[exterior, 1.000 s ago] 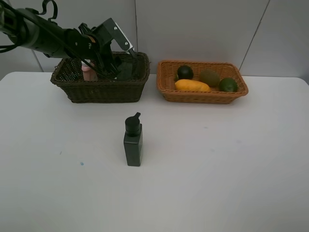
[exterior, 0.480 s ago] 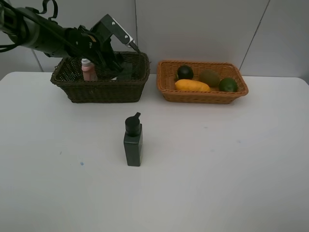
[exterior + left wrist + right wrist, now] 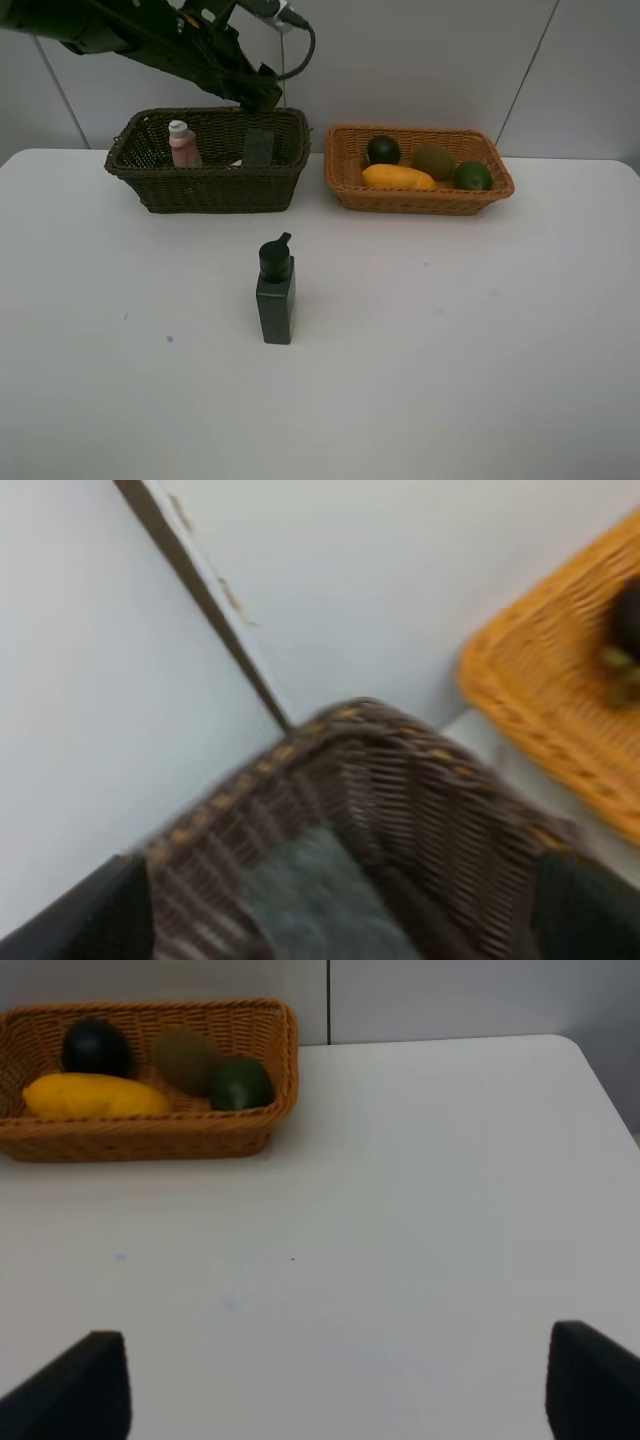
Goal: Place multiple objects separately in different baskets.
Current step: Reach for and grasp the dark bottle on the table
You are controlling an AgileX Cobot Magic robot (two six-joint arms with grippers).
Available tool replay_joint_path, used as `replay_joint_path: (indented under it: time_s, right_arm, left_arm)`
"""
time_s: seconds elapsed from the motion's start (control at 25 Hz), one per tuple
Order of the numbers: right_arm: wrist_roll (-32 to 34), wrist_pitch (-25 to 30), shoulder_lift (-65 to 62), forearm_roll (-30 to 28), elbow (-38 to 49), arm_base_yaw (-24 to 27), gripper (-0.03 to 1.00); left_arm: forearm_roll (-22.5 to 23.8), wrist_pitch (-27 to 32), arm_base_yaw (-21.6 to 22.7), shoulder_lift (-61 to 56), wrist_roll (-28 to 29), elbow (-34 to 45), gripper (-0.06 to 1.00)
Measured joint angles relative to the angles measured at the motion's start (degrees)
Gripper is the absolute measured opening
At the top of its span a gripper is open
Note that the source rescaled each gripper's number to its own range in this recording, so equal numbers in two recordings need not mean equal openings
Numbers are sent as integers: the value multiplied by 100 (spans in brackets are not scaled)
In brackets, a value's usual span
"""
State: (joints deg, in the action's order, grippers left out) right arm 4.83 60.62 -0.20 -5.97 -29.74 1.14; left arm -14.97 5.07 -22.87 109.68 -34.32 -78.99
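A black pump bottle [image 3: 275, 292] stands upright at mid-table. The dark basket [image 3: 210, 186] at the back left holds a pink bottle [image 3: 182, 144] and a flat black block [image 3: 258, 147]. My left gripper [image 3: 263, 97] hangs open and empty above that basket's right end; in its blurred wrist view the left gripper [image 3: 340, 920] looks down on the dark basket's corner [image 3: 400, 780]. The orange basket [image 3: 420, 198] holds a mango [image 3: 398, 177], mangosteen [image 3: 383, 149], kiwi [image 3: 433, 160] and lime [image 3: 471, 175]. My right gripper [image 3: 330, 1390] is open over bare table, short of the orange basket [image 3: 150, 1142].
A grey panelled wall rises right behind both baskets. White table [image 3: 450, 340] spreads around the pump bottle. The table's right corner [image 3: 570, 1050] shows in the right wrist view.
My left arm has lifted up out of the dark basket and swung right, with open jaws. The pink bottle and black block now show uncovered inside it. Nothing else has moved.
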Motion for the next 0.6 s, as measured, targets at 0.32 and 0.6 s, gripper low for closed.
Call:
replay_joint_path:
  time_s: [0.32,0.6]
  right_arm:
    - [0,0,0,0,0,0,100]
    - [0,0,0,0,0,0,100]
  left_arm:
    - [-46,2264,-357,-640,1492,0,100]
    - [-36,3675,-1023,-985,2880,-18,100]
